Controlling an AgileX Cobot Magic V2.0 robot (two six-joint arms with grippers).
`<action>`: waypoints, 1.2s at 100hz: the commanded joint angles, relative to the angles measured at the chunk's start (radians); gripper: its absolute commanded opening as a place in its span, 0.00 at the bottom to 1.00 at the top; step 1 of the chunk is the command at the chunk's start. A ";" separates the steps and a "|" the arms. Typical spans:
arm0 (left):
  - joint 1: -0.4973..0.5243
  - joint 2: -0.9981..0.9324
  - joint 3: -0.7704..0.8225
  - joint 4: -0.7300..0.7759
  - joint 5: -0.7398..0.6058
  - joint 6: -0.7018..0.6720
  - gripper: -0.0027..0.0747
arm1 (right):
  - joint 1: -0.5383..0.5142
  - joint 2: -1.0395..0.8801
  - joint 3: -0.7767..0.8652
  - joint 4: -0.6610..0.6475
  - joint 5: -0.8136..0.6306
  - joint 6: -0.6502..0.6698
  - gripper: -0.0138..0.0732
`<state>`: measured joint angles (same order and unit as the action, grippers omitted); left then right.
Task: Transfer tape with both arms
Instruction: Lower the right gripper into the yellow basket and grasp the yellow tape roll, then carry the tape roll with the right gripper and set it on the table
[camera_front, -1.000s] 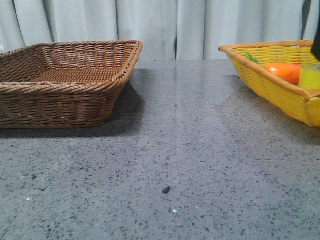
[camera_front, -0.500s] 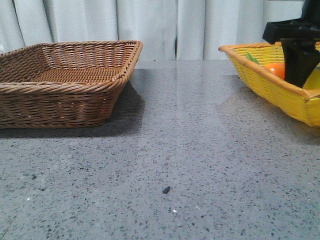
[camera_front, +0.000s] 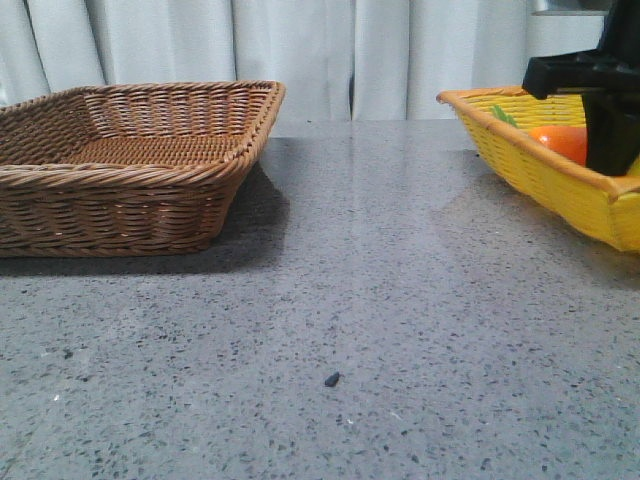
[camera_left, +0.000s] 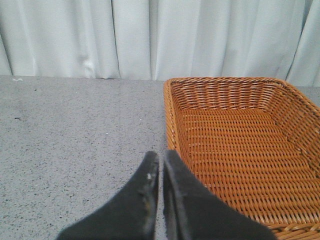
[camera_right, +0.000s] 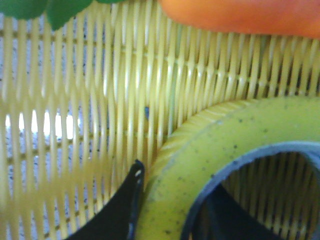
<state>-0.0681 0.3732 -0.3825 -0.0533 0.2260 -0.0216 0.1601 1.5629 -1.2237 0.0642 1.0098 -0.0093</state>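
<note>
R gripper (camera_front: 612, 130) is down in the yellow basket (camera_front: 530, 165), fingers (camera_right: 122, 210) straddling the tape (camera_right: 200, 150) wall, one inside the core, one outside, next to the carrot (camera_right: 240, 15). L gripper (camera_left: 161, 172) pressed together, beside the brown basket (camera_left: 240, 150).

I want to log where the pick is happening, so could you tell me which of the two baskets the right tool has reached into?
The yellow basket on the right, holding the orange carrot-like thing; the right tool dips inside it. The brown wicker basket stands untouched.
</note>
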 joint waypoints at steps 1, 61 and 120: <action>0.001 0.014 -0.035 -0.002 -0.072 -0.009 0.01 | -0.002 -0.049 -0.075 -0.002 0.010 -0.010 0.08; 0.001 0.014 -0.035 -0.002 -0.074 -0.009 0.01 | 0.428 -0.078 -0.365 0.005 0.140 0.019 0.10; 0.001 0.014 -0.035 -0.002 -0.074 -0.009 0.01 | 0.526 0.189 -0.365 -0.012 0.103 0.019 0.17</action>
<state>-0.0681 0.3732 -0.3825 -0.0533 0.2260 -0.0216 0.6866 1.7980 -1.5544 0.0679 1.1394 0.0106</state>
